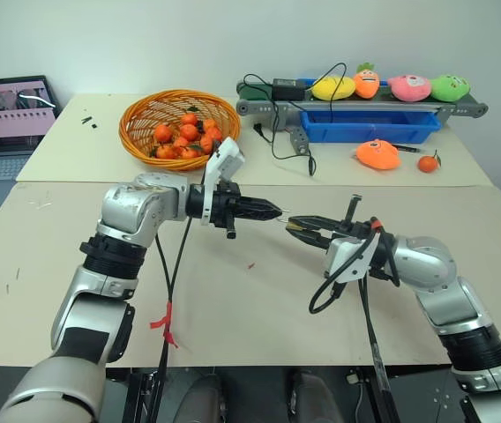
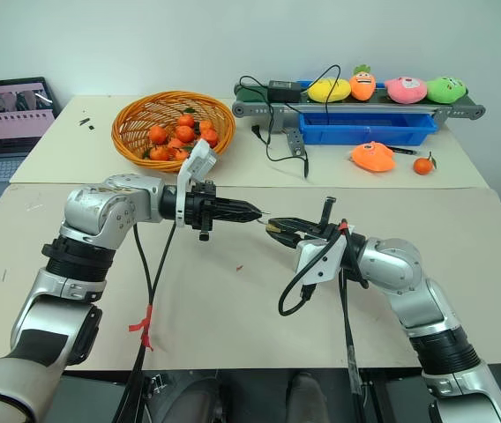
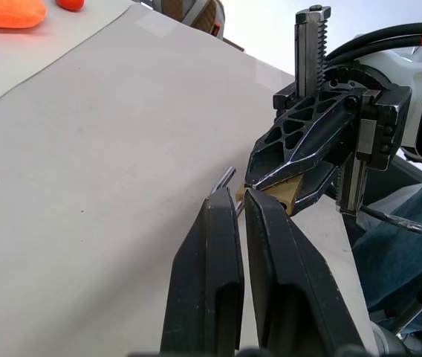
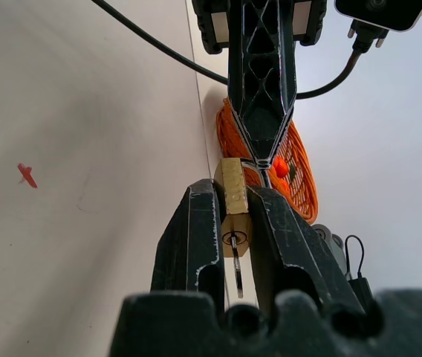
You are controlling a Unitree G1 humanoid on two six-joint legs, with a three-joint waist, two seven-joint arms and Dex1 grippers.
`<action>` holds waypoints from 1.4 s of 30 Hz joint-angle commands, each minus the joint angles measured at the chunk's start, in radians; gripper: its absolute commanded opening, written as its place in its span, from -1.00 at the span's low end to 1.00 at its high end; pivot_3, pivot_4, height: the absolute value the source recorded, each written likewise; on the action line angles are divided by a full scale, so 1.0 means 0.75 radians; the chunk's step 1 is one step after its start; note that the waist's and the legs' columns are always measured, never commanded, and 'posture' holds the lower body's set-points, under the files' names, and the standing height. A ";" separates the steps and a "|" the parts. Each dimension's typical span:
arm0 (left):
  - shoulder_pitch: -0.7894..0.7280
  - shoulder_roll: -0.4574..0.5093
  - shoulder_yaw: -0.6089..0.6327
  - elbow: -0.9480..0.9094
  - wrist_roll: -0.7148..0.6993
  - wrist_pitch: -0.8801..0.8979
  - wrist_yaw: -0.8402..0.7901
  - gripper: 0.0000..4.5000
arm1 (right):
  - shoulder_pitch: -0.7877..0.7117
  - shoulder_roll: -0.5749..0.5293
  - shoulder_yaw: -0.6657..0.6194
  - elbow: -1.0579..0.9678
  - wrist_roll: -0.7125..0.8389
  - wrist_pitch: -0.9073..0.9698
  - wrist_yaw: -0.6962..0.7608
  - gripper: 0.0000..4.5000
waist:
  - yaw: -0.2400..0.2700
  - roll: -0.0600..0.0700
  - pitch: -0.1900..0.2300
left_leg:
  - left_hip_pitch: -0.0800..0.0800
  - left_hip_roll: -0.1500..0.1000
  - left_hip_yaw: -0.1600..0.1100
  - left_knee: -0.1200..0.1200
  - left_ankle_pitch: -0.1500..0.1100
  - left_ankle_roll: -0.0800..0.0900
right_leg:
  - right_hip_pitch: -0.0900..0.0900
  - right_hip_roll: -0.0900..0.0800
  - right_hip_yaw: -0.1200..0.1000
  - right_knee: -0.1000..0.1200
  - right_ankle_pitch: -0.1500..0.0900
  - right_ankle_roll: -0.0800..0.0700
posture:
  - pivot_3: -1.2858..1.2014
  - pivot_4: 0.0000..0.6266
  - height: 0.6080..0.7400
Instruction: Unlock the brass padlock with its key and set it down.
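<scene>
From the left eye, both arms meet over the middle of the near table [image 1: 233,300], tips almost touching above its surface. The left gripper [image 1: 272,211] points toward the right one with its fingers pressed together; what they pinch is too small to make out here. The right gripper [image 1: 293,225] points back at it. On the far table an orange basket [image 1: 180,128] of oranges sits near its front edge, with a blue tray [image 1: 370,128], plush toys and a loose orange [image 1: 428,162] toward the right end, and a laptop [image 1: 8,123] off the left side. The right eye gives the same layout. In the left wrist view, the left fingers [image 3: 211,268] are clenched with a thin silvery piece, part of the padlock's shackle it seems, poking out at their tips, and the right gripper opposite them clamps the padlock [image 3: 289,197]. In the right wrist view, the right fingers [image 4: 196,230] are clamped on the padlock's brass body, and the key [image 4: 236,271] sticks out of its keyhole toward the camera; the left gripper's tip meets the padlock's far end.
</scene>
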State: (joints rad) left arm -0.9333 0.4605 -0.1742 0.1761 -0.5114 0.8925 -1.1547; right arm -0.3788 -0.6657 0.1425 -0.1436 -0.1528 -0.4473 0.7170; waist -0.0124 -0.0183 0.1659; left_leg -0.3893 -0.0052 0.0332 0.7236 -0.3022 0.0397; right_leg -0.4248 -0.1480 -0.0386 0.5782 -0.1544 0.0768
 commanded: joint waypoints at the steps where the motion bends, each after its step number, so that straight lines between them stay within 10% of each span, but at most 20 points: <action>1: -0.023 0.002 0.007 -0.018 0.003 -0.032 -0.011 -0.87 | -0.019 -0.006 -0.036 -0.073 0.025 0.016 -0.014 -0.91 | 0.000 0.000 0.000 | 0.000 0.000 0.000 0.000 0.000 0.000 | 0.000 0.000 0.000 0.000 0.000 0.000 | 0.03 -0.52 1.00; 42: 0.102 0.051 0.134 -0.282 -0.066 0.077 0.200 -0.87 | -0.134 0.074 0.064 0.274 -0.058 -0.142 -0.076 -0.91 | -0.005 0.000 0.000 | 0.002 0.000 -0.001 -0.004 0.002 -0.004 | -0.001 0.000 0.001 0.000 0.000 0.000 | 0.03 -0.52 1.00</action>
State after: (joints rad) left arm -0.8571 0.4879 -0.0986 0.0199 -0.5400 0.9410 -1.0138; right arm -0.4485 -0.6228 0.1896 0.0638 -0.1979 -0.5261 0.6749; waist -0.0159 -0.0184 0.1660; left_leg -0.3880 -0.0052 0.0313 0.7203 -0.3004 0.0366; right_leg -0.4254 -0.1480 -0.0378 0.5779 -0.1544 0.0767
